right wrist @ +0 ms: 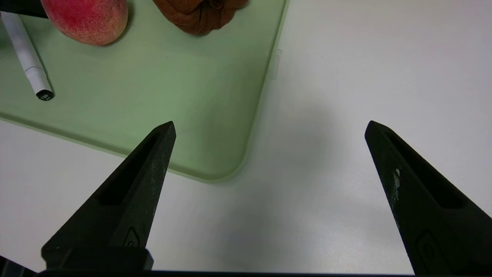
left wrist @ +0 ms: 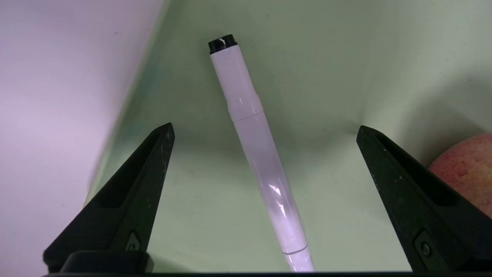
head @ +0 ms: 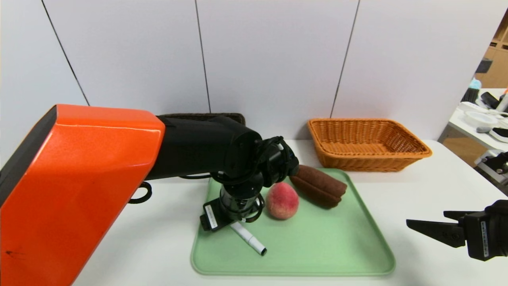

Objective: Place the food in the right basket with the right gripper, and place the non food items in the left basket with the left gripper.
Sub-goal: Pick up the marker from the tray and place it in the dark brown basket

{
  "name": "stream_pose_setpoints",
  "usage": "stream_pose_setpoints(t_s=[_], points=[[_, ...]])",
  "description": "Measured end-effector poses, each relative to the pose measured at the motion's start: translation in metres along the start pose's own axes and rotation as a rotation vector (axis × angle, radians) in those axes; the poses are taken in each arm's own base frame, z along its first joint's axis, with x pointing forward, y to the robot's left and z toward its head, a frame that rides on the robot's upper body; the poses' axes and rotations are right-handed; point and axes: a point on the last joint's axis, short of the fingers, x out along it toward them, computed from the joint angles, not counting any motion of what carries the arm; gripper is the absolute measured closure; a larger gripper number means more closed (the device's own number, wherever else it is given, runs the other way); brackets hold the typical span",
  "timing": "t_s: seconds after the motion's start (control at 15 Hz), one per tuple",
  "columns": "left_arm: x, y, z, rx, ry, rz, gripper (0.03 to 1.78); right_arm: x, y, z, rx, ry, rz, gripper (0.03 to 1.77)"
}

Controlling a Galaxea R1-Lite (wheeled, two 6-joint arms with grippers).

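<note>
The left hand (left wrist: 265,129) is wide open over the smooth white marker (left wrist: 265,165); its hard middle looks best to pinch.

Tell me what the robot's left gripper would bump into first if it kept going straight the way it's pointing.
Most likely the white marker on the green tray: it lies between the open jaws of the left gripper, though how far below is unclear.
</note>
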Motion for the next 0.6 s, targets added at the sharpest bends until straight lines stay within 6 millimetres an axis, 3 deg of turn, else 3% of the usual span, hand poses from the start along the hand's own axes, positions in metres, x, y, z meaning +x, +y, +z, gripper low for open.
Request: stream_pose_setpoints(t_s=[0.2, 0.47, 0.53, 0.6], points=[[0.0001, -0.0002, -0.0008, 0.003, -0.002, 0.001, 0.64, 0.0000, 0.0000, 0.0001, -0.001, -0.001, 0.000, 0.10], [0.0012, -0.0009, -0.0037, 0.011, 0.000, 0.004, 1.09, 0.0000, 0.0000, 0.0001, 0.000, -0.001, 0.000, 0.10], [0.0019, -0.0011, -0.0043, 0.014, 0.001, 0.006, 1.61, -0.0001, 0.0000, 0.0001, 0.000, -0.002, 0.000, 0.10], [0.0021, -0.0012, -0.0044, 0.014, 0.001, 0.007, 1.65, -0.0002, 0.0000, 0.0001, 0.000, -0.002, 0.000, 0.10]])
